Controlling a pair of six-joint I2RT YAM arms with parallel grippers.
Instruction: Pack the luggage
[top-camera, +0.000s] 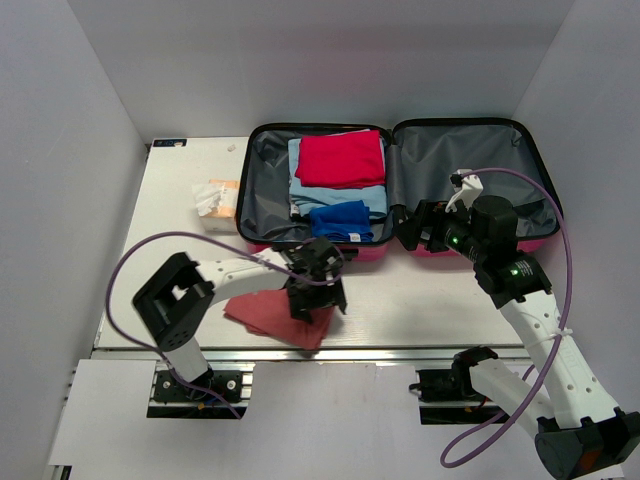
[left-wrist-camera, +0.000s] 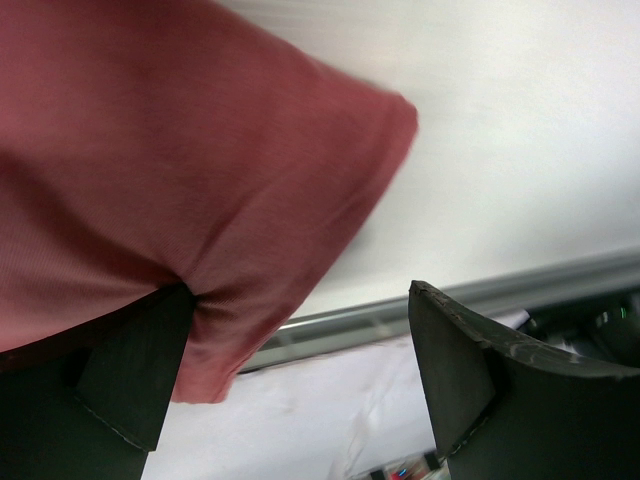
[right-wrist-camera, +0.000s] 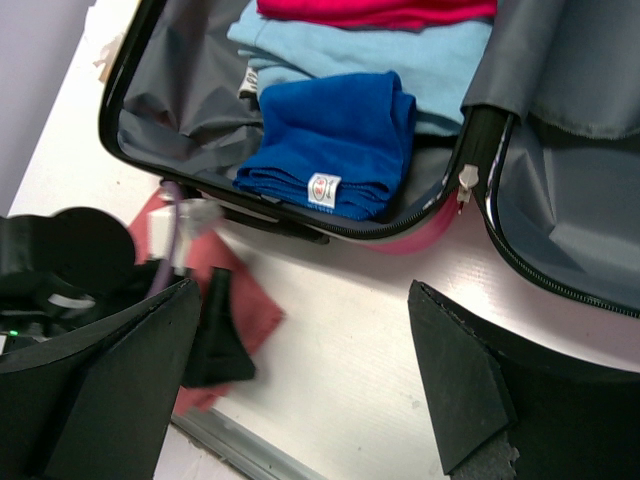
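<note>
The luggage (top-camera: 455, 160) lies open at the back of the table, pink shell and grey lining showing. Its left half holds a red cloth (top-camera: 340, 158), a light blue cloth (top-camera: 335, 197) and a folded blue cloth (right-wrist-camera: 335, 140). The right half shows only lining (right-wrist-camera: 570, 190). A dusty red cloth (top-camera: 262, 310) lies near the table's front edge. My left gripper (top-camera: 318, 300) hangs over that cloth's right corner, open. In the left wrist view the cloth (left-wrist-camera: 150, 150) lies under the tip of the left finger (left-wrist-camera: 130, 370). My right gripper (right-wrist-camera: 302, 287) is open above bare table in front of the luggage's hinge.
A white and orange packet (top-camera: 215, 198) sits at the back left beside the luggage. An aluminium rail (top-camera: 400, 353) runs along the table's front edge. White walls close in on both sides. Purple cables (top-camera: 130, 270) loop beside each arm.
</note>
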